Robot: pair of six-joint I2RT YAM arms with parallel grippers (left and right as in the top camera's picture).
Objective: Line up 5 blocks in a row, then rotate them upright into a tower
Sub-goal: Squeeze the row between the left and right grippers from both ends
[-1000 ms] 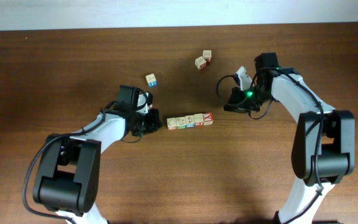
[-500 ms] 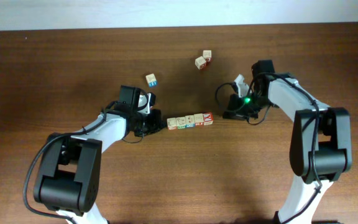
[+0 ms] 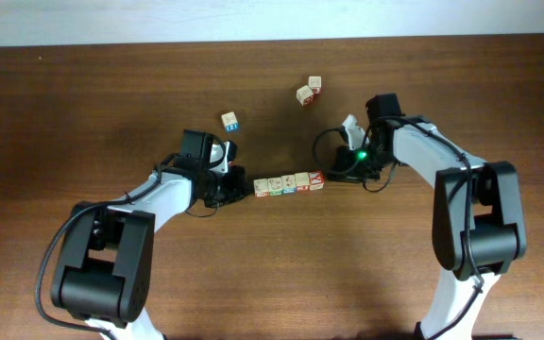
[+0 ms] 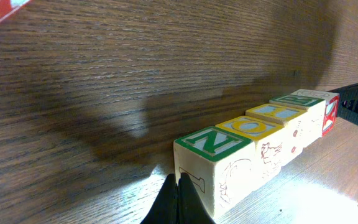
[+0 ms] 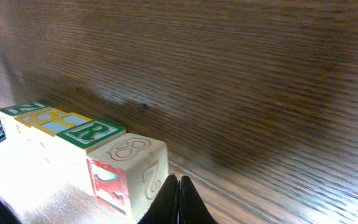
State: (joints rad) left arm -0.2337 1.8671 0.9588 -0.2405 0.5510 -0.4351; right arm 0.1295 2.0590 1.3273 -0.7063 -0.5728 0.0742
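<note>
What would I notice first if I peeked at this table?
A neat row of five blocks lies in the middle of the brown table, with a red X at its right end. The left gripper and the right gripper, both shut, sit at its two ends like bookends. Farther back are a pair of loose blocks and one lone block.
</note>
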